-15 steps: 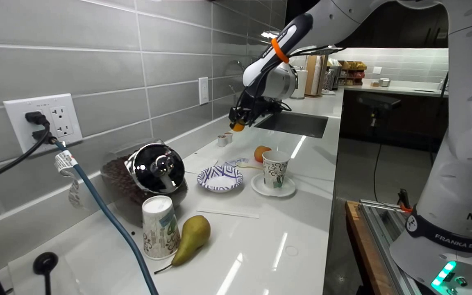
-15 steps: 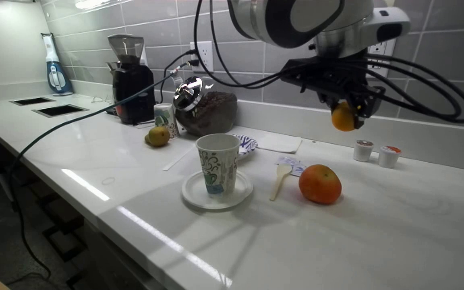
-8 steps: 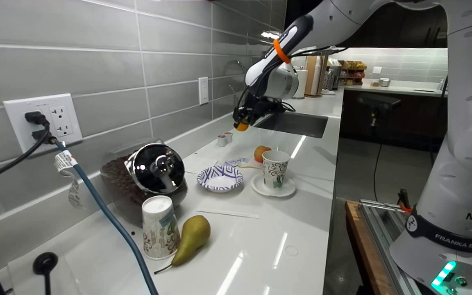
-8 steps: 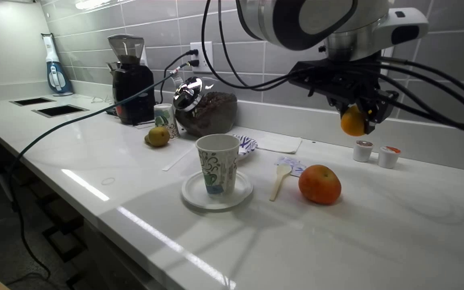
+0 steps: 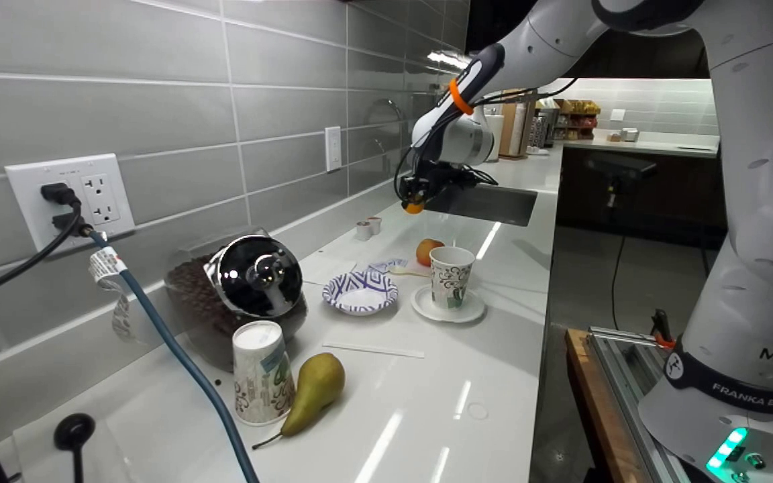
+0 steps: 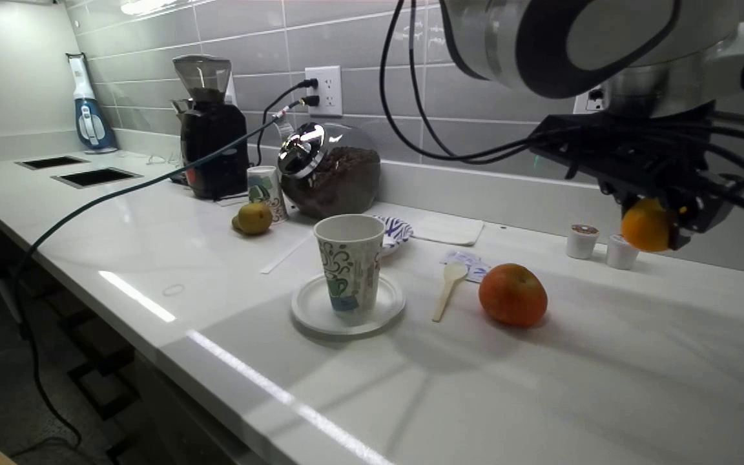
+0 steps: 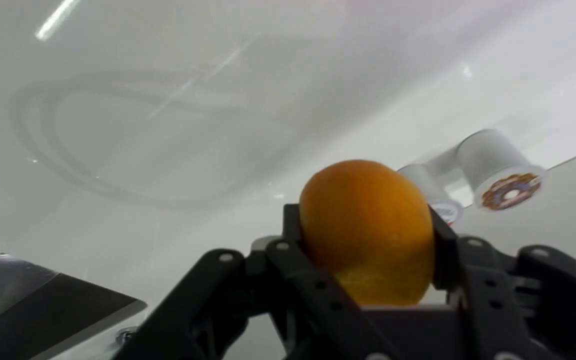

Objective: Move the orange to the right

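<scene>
Close up in the wrist view, the gripper is clamped on the orange from 2 sides; how high it hangs is hard to tell there. In an exterior view the orange is plainly off the counter, overlapping the top of a white pod. The wrist view also brings out a doughnut picture on the lid of the neighbouring pod (a small brownish patch from outside). Both exterior views show a paper cup, upright on a plate, and a red-orange fruit; in an exterior view the cup overlaps the fruit, while the gap between them, with a pale spoon in it, is visible in an exterior view. A pear shows its full length and stem in an exterior view.
</scene>
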### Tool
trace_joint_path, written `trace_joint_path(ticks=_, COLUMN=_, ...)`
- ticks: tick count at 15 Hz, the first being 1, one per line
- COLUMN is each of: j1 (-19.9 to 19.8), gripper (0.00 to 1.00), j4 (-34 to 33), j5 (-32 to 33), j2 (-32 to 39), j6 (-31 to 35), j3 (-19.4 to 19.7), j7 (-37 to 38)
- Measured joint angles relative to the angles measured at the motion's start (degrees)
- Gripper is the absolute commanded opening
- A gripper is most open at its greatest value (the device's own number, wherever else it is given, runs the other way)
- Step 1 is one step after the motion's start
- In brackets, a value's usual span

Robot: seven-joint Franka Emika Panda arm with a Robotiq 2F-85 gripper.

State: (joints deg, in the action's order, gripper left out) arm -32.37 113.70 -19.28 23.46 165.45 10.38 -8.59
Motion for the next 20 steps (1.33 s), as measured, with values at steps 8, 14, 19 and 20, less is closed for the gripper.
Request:
trace_joint_path(ticks=8, j1=-5.43, gripper=0.31, j4=-18.35, j5=0.07, j2=9.49, j6=-9.63, j3=-0.92, j7=0.42)
trace_joint_path(ticks=14, j1=-7.74, gripper=0.37, j4=-31.67, j5=0.35, j2=21.35, j6=-16.06, j3=-2.52, j7=0.3)
trace_joint_path(ticks=19, j1=-7.75, gripper=0.95, j4=-37.9, j5=2.44, j2=26.93, j6=-18.65, j3=-2.53, j7=0.32)
trace_joint_path(ticks=20, j1=-7.4, gripper=0.99, j4=-37.99, j5=2.55, j2=26.72, j6=-18.83, j3=-2.53, j7=0.27)
